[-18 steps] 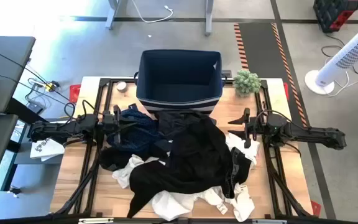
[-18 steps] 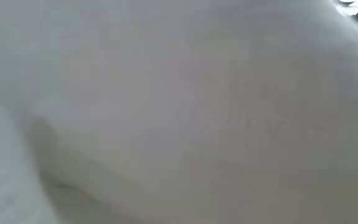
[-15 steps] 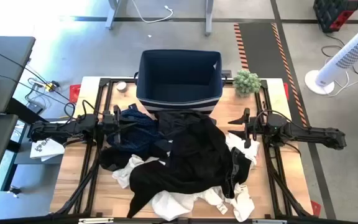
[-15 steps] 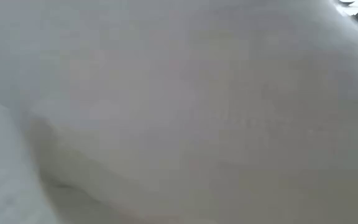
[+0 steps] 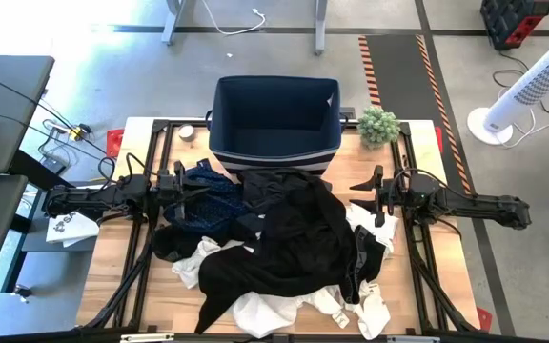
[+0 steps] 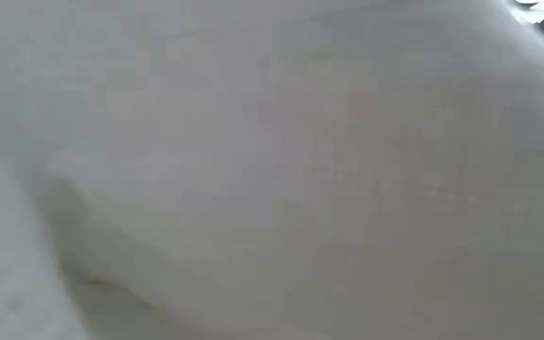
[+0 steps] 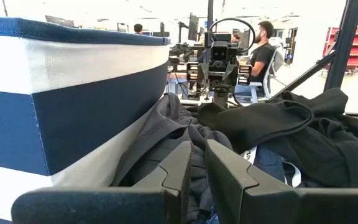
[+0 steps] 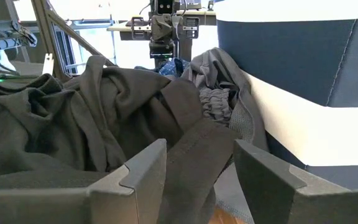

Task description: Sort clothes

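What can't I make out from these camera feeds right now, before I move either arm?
- Low view: blocked by white cloth against the lens; table and arms unseen.
- High view: the black garment covers whatever lies beneath it, so the number of pieces is unclear.
- High view: white shirts are cut off by the bottom edge.
- High view: too small to tell whether the left gripper touches the navy dotted garment.

Bright, even overhead light; the low view is a pale blur, seemingly white cloth [image 6: 272, 170] against its lens.
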Controlling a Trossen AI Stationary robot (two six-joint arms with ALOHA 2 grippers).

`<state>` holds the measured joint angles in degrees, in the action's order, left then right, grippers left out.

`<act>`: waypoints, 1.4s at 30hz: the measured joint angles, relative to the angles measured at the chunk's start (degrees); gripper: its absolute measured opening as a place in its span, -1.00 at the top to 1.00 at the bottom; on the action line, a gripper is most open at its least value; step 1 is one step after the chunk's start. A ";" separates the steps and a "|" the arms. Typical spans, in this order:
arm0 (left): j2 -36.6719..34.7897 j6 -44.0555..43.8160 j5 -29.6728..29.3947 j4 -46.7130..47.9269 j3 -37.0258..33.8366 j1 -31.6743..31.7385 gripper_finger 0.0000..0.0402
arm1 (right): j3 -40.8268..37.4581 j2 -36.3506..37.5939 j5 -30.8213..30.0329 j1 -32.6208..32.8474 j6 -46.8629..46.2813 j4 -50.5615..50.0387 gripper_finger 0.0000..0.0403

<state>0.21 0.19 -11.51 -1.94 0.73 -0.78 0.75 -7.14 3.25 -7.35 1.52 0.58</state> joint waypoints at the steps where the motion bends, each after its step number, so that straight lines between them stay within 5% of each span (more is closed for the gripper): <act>1: 0.01 0.00 0.00 -0.01 0.00 0.00 0.77 | 0.00 0.00 0.00 0.02 0.01 0.00 0.09; 20: 0.02 -1.68 -0.01 -3.15 -0.09 0.00 0.77 | 0.00 0.02 0.00 0.02 0.00 0.00 0.09; 23: 0.37 -11.79 -3.73 -9.21 -0.09 -0.04 0.77 | 0.00 0.02 0.00 0.00 0.00 0.00 0.09; 28: 0.87 -42.35 -15.66 -20.13 -0.04 0.01 0.77 | 0.00 0.02 0.00 0.02 0.00 0.00 0.09; 30: 2.35 -45.27 -18.75 -23.28 0.30 0.12 0.77 | 0.00 0.00 0.00 0.02 0.00 0.00 0.09; 32: 3.71 -40.13 -13.04 -24.75 1.72 0.11 0.77 | 0.00 0.00 0.01 0.01 0.00 0.01 0.09; 37: 12.53 -21.32 14.13 -24.37 12.76 -0.54 0.77 | 0.00 0.00 0.00 0.02 0.00 0.00 0.09; 42: 28.72 -13.96 14.29 -13.40 28.02 -2.39 0.77 | 0.00 -0.01 0.02 0.02 0.00 0.00 0.09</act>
<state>28.92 -13.78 2.78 -15.34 28.75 -3.17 0.75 -7.15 3.27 -7.33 1.52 0.58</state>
